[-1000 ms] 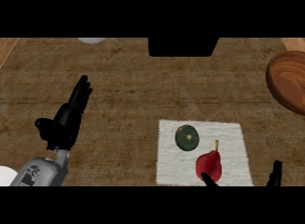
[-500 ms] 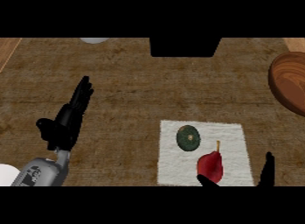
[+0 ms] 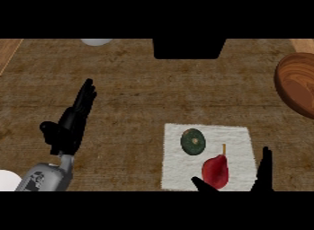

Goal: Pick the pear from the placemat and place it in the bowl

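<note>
A red pear (image 3: pixel 216 170) with a thin stem lies on the white placemat (image 3: pixel 179 168) at the lower right, next to a dark green round object (image 3: pixel 193 141). The wooden bowl (image 3: pixel 304 86) sits at the right edge, well above the mat. My right hand (image 3: pixel 262 173) comes in from the lower edge, its fingers straight up at the pear's right and its thumb (image 3: pixel 202 184) just below-left of the fruit; the pear lies between them, untouched as far as I can see. My left hand (image 3: pixel 71 123) rests open at the left, fingers pointing up.
A black box (image 3: pixel 189 48) stands at the top middle of the brown counter. A white object (image 3: pixel 96 42) peeks in at the top left, another white round thing (image 3: pixel 1 180) at the lower left corner. A lighter wooden strip (image 3: pixel 1 58) runs along the left edge.
My right hand has risen further into view, its fingers climbing beside the pear's right and the thumb shifting left to the fruit's lower left. The left hand and the pear have not moved.
</note>
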Available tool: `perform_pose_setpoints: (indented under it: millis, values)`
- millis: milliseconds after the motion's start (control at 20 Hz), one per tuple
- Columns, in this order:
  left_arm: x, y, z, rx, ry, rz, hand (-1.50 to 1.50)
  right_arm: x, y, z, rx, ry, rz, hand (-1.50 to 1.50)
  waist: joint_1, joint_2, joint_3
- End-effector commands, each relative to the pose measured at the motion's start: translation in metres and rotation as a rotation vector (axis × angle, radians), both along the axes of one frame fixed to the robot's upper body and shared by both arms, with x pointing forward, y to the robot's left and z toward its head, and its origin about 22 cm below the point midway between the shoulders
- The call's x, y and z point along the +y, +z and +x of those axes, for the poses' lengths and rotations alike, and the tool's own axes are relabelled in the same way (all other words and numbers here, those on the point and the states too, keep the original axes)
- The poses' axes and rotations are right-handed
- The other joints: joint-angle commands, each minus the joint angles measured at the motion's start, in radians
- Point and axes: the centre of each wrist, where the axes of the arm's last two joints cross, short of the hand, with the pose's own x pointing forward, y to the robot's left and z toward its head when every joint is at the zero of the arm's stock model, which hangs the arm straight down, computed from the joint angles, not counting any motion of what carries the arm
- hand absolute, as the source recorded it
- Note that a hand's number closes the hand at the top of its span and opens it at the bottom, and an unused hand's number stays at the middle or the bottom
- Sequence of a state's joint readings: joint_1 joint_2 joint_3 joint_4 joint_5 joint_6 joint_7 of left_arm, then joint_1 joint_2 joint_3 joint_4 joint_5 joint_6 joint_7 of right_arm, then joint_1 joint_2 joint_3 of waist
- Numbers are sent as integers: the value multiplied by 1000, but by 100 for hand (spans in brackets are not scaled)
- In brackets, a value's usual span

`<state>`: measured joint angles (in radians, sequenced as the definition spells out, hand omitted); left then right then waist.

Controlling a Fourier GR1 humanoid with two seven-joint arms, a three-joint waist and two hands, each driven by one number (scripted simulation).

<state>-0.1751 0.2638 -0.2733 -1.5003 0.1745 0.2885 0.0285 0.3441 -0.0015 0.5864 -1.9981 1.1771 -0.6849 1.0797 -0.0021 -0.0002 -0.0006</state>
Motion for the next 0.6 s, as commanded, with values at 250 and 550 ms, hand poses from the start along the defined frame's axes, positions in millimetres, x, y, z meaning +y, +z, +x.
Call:
perform_pose_setpoints:
  millis: [250, 550]
  values:
    - [9, -4, -17, -8, -1, 10, 0, 21, 5, -2, -75, -32, 127, -150, 4, -1, 0]
    - [21, 7, -1, -9, -3, -5, 0, 23, -10, -3, -69, -48, 172, -150, 1, 0, 1]
